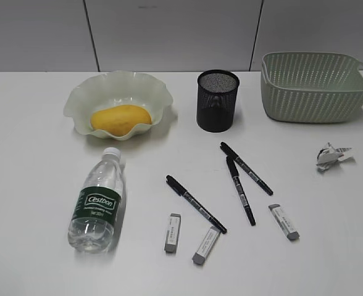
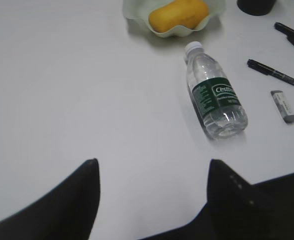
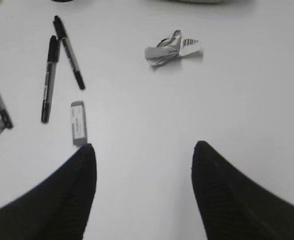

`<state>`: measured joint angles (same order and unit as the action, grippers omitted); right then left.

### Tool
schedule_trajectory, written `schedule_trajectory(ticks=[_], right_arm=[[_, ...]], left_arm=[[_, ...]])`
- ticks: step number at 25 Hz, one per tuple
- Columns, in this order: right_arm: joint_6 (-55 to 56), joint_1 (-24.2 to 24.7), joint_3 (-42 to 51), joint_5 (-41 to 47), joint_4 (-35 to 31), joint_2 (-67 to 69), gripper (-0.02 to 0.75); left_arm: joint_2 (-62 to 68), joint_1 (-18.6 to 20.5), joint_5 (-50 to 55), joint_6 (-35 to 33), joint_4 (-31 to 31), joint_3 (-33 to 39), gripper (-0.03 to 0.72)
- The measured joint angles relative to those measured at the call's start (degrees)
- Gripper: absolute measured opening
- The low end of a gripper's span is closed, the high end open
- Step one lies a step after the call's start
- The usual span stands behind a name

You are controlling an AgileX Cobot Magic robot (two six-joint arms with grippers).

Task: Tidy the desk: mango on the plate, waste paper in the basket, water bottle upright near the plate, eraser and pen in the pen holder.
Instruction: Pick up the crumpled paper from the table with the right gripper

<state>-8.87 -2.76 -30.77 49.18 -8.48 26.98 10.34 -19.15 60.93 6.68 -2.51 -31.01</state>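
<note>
White desk (image 1: pixel 33 185): mango (image 1: pixel 120 119) in plate (image 1: pixel 83 92), done. Bottle (image 1: pixel 97 201) lies flat; paper (image 1: pixel 333 155) outside basket (image 1: pixel 314 86); pens (image 1: pixel 195 203), erasers (image 1: pixel 173 232) outside holder (image 1: pixel 217 100). Both claws (image 2: pixel 152 180) (image 3: pixel 144 170) wide, empty.

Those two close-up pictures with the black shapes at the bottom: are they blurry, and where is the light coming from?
Left wrist view: the pincer fingers are soft dark blurs, while the bottle is sharp. Right wrist view: the same, and the paper scrap is slightly soft. Exterior view: even light, apparently from above, with faint shadows beside the pen holder and bowl.
</note>
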Motion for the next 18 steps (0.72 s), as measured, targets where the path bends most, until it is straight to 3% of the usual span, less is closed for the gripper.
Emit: schedule_trajectory(ticks=[3,6,11,14,16,18], right_arm=[[2.2,0.0,-1.6,-12.4,-0.1,19.3,0.48],[5.6,0.0,-6.5,-19.5,-0.2,40.7,0.492],[10.4,0.0,-21.2,-22.0,-0.4,68.2,0.59],[12.7,0.0,-29.8,-22.0,-1.7,79.4,0.602],[14.1,0.0,-33.9,-20.3,-2.6,84.6,0.568],[17.2,-0.1,-36.7,-17.6,-1.7,88.1,0.426]], left_arm=[[0.0,0.0,-0.1,-2.6,1.4,0.1,0.498],[0.0,0.0,-0.1,-3.1,1.6,0.1,0.498],[0.0,0.0,-0.1,-3.5,2.1,0.1,0.494],[0.0,0.0,-0.1,-3.5,2.0,0.1,0.489],[0.0,0.0,-0.1,-3.5,2.0,0.1,0.489],[0.0,0.0,-0.1,-3.5,2.0,0.1,0.489]])
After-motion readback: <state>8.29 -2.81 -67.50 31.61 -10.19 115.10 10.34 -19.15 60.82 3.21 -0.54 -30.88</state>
